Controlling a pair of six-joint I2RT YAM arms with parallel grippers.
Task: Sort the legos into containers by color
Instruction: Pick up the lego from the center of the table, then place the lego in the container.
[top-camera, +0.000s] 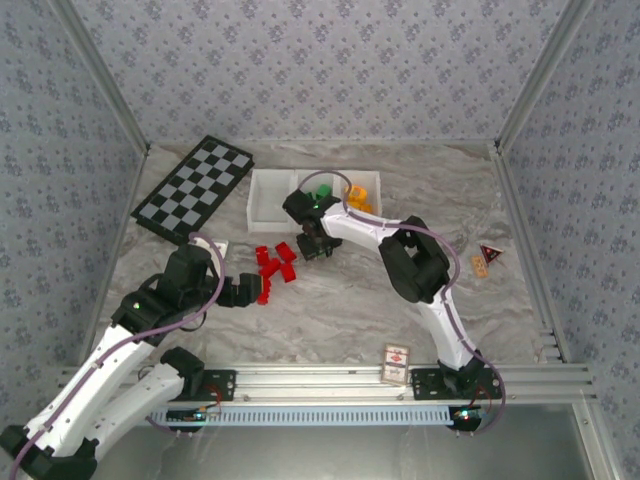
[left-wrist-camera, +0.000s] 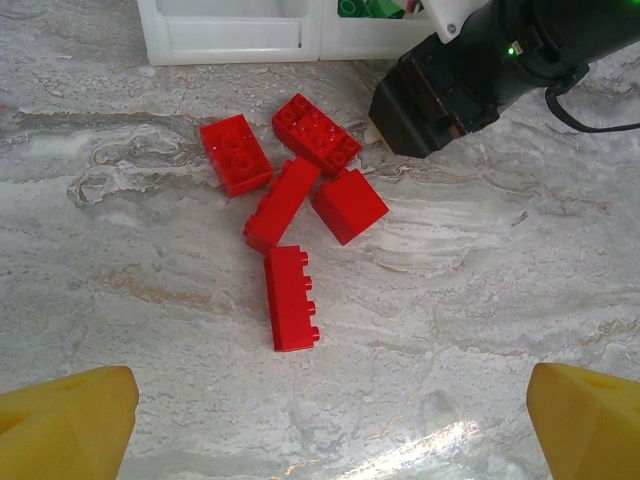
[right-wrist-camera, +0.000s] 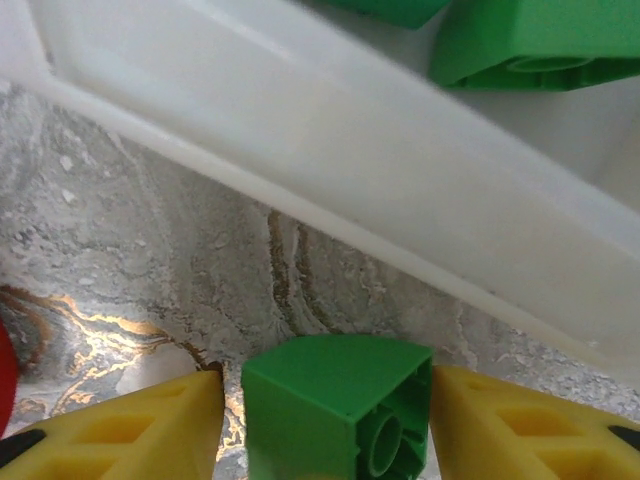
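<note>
At the near edge, just beyond the arm bases, a small red-and-white card box (top-camera: 397, 362) stands on the marbled surface (top-camera: 330, 320). The left pincer (top-camera: 245, 290) hangs well above the surface with its yellow fingers (left-wrist-camera: 70, 420) spread wide, gripping nothing. Just ahead of it lie five red legos (left-wrist-camera: 290, 215) in a loose cluster on the bare surface outside the tray, four of them touching or nearly so and one lying a little nearer, on its side. Just beyond that cluster the right pincer (right-wrist-camera: 328, 425) is down at the surface beside the tray's near wall, narrowed around a green brick (right-wrist-camera: 340, 400). One finger (right-wrist-camera: 520, 430) sits against the brick and a sliver of surface shows between the other finger and the brick, so I cannot tell whether it is truly gripped. Behind it the white tray (top-camera: 272, 195) holds green legos (top-camera: 323, 190) in its middle compartment and orange legos (top-camera: 362, 192) in the right-hand one. At the far left a checkerboard (top-camera: 195, 190) lies flat beside the tray.
</note>
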